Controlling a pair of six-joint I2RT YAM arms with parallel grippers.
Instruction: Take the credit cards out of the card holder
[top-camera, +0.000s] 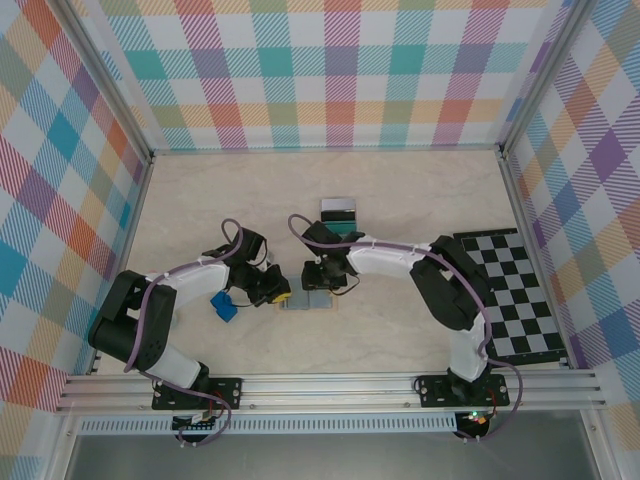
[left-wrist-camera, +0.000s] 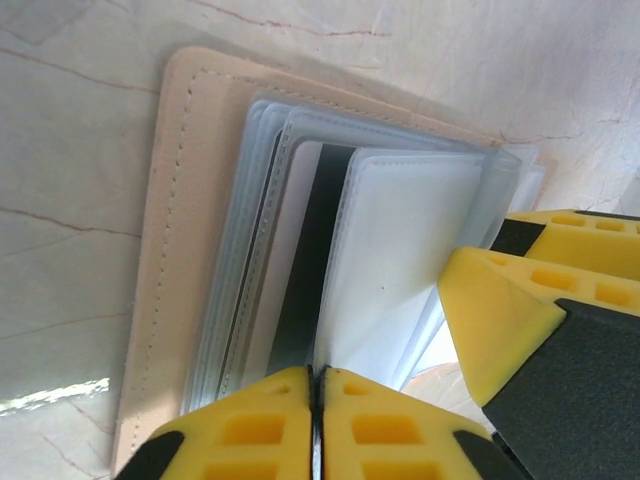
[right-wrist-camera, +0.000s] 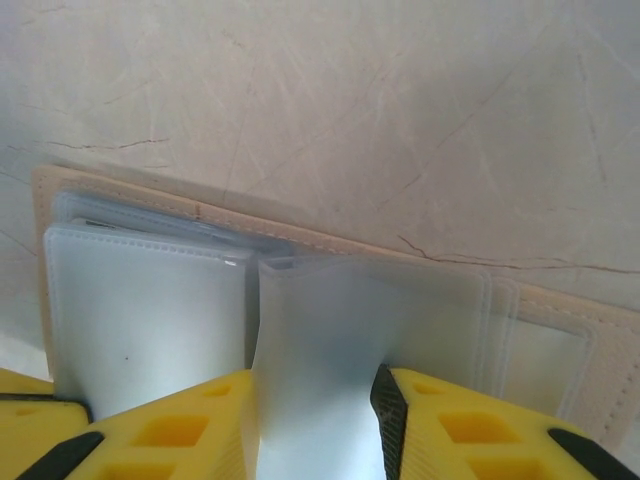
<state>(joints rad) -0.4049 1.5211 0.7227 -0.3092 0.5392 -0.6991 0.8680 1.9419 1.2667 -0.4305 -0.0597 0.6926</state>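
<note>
The card holder lies open on the table between both grippers, tan outside with clear plastic sleeves fanned out. A pale credit card with a dark stripe sits inside one sleeve. My left gripper is shut on the near edge of a sleeve. My right gripper is part open over another sleeve, which bows up between its fingers. One of its yellow fingers shows in the left wrist view. Two credit cards, one striped and one teal, lie on the table behind the right gripper.
A small bright-blue block lies beside the left arm. A black-and-white checkered mat covers the table's right side. Plaid walls close in the left, back and right sides.
</note>
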